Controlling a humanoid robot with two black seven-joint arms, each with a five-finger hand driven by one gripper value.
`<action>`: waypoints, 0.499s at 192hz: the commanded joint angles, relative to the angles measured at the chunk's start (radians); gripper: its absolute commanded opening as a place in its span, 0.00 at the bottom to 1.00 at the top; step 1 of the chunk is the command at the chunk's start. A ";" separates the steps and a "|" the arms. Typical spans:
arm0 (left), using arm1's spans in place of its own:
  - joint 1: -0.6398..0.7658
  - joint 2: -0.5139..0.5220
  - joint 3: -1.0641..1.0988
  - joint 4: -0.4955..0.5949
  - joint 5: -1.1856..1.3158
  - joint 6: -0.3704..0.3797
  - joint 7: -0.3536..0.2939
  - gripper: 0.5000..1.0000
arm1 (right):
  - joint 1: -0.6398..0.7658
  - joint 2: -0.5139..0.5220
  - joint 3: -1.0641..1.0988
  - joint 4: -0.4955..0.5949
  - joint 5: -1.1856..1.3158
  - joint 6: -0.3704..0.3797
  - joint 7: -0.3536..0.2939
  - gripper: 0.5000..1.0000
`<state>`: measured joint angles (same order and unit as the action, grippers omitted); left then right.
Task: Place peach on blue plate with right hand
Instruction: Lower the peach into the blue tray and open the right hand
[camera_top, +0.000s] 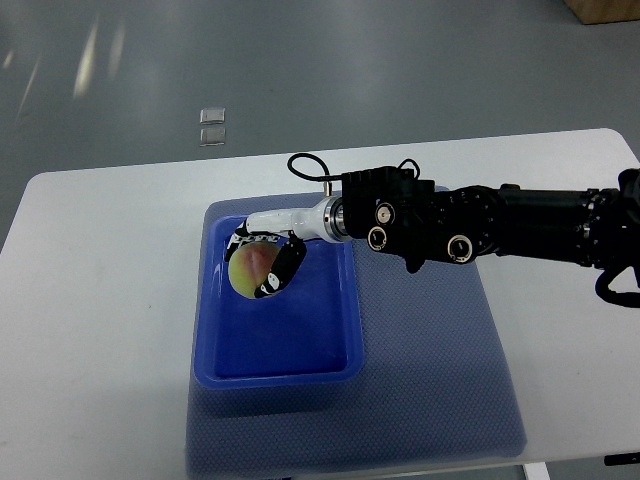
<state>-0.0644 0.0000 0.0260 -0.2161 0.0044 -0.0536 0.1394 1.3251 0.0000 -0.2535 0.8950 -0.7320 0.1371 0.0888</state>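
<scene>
My right arm (500, 230) reaches in from the right edge, black and long, ending in a white and black hand (265, 255). Its fingers are curled around a yellow-pink peach (247, 268). The peach and hand sit over the upper left part of the blue plate (330, 340), a rectangular tray with raised rim. Whether the peach touches the tray floor I cannot tell. The left hand does not show.
The tray lies on a blue-grey mat (440, 390) on a white table (100, 300). Two small clear squares (212, 125) lie on the grey floor beyond the table's far edge. A brown box corner (605, 10) shows at the top right.
</scene>
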 joint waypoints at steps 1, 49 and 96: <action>0.000 0.000 0.002 0.000 0.000 0.000 0.000 1.00 | -0.015 0.000 0.000 -0.018 -0.010 -0.001 0.002 0.59; 0.000 0.000 0.002 0.000 0.002 0.000 0.000 1.00 | -0.041 0.000 0.003 -0.021 -0.012 0.001 0.008 0.83; 0.000 0.000 0.002 -0.002 0.002 0.000 0.000 1.00 | -0.012 0.000 0.055 -0.011 -0.009 0.010 0.008 0.86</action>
<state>-0.0644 0.0000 0.0277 -0.2166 0.0061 -0.0535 0.1398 1.2865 0.0000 -0.2406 0.8764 -0.7439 0.1452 0.0967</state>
